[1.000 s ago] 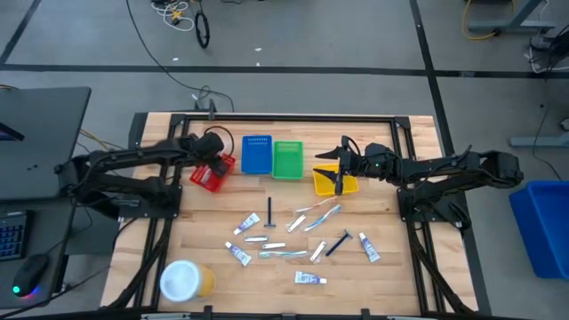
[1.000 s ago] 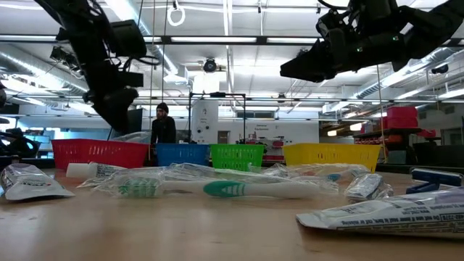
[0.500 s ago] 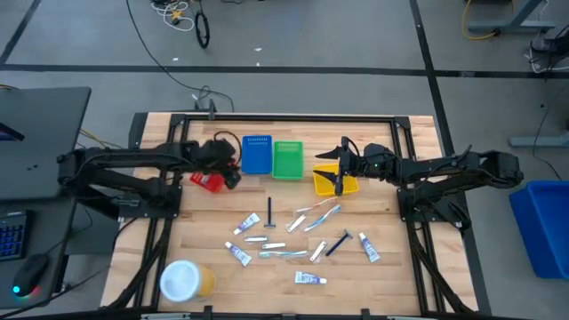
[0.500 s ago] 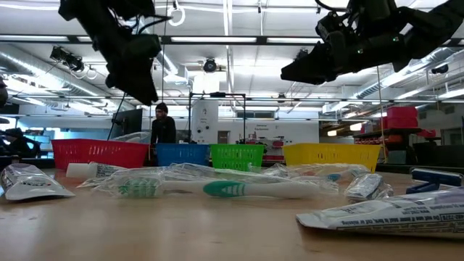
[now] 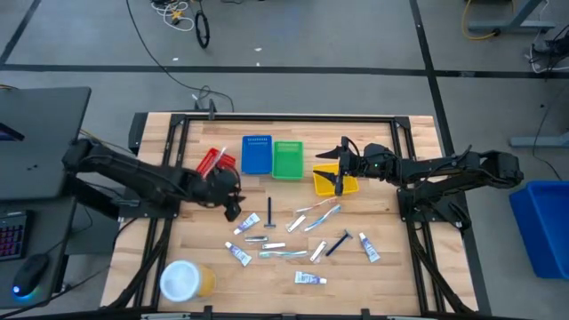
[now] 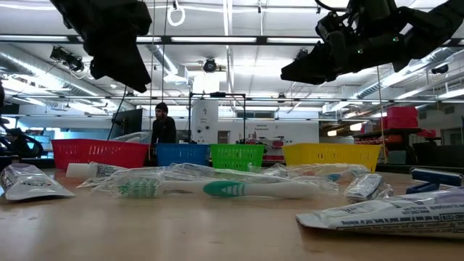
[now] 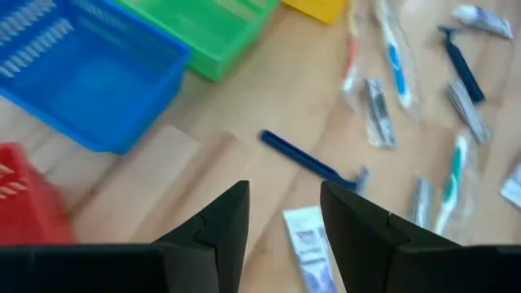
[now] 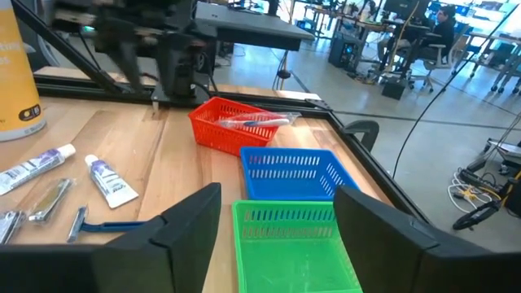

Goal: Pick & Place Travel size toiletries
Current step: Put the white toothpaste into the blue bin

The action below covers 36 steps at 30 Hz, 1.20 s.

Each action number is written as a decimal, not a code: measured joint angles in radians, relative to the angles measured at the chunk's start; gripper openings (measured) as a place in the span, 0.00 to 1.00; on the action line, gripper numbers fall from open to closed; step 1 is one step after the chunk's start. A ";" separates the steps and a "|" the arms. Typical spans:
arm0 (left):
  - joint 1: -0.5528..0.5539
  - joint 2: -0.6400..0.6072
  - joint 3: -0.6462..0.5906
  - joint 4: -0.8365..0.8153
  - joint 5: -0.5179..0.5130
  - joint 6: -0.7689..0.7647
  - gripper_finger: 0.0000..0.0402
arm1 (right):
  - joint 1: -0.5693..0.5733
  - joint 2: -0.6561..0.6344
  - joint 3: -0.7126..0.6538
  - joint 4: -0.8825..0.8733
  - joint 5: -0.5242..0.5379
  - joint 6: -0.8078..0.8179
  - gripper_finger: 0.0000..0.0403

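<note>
The left gripper (image 5: 234, 210), fingers spread and empty, hangs above a toothpaste tube ready to grab, while the right gripper (image 5: 340, 180) waits open-fingered over the yellow bin (image 5: 330, 186).

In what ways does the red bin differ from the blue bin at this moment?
The red bin holds a clear-wrapped item, while the blue bin looks empty. In the high view the red bin sits turned at an angle; the blue bin lies square to the table edge. Both are small slotted plastic baskets.

Four bins (image 5: 274, 160) in a row at counter (image 5: 382, 267) rear; toiletries (image 5: 293, 233) scattered in front; jar (image 5: 184, 281) front-left; left gripper (image 5: 233, 209) between bins and toiletries.
</note>
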 joint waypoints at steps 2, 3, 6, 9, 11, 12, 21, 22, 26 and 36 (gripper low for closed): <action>-0.032 0.052 0.000 0.017 0.016 0.000 0.40 | 0.000 0.000 0.000 0.001 0.000 0.007 0.60; -0.045 0.080 -0.001 0.024 0.025 0.001 0.40 | 0.000 0.000 0.000 0.003 0.000 0.008 0.60; -0.083 0.161 -0.001 0.070 0.052 0.009 0.40 | 0.000 0.000 0.000 0.001 0.000 0.008 0.59; -0.116 0.239 0.000 0.111 0.095 -0.005 0.40 | 0.000 0.000 0.000 0.003 0.006 0.015 0.59; -0.137 0.276 -0.001 0.109 0.112 -0.029 0.40 | 0.000 0.000 0.000 0.010 0.022 0.022 0.60; -0.147 0.296 0.000 0.114 0.117 -0.043 0.40 | 0.000 0.000 0.000 0.010 0.039 0.029 0.61; -0.211 0.381 -0.004 0.081 0.113 -0.176 0.40 | 0.001 0.000 0.000 0.008 0.087 0.063 0.68; -0.213 0.387 -0.006 0.085 0.118 -0.183 0.40 | 0.001 0.000 0.000 0.009 0.087 0.062 0.69; -0.218 0.434 -0.013 0.080 0.134 -0.205 0.40 | 0.002 0.000 0.000 0.009 0.087 0.061 0.70; -0.219 0.461 -0.010 0.084 0.111 -0.158 0.40 | 0.001 0.000 0.000 0.010 0.087 0.055 0.67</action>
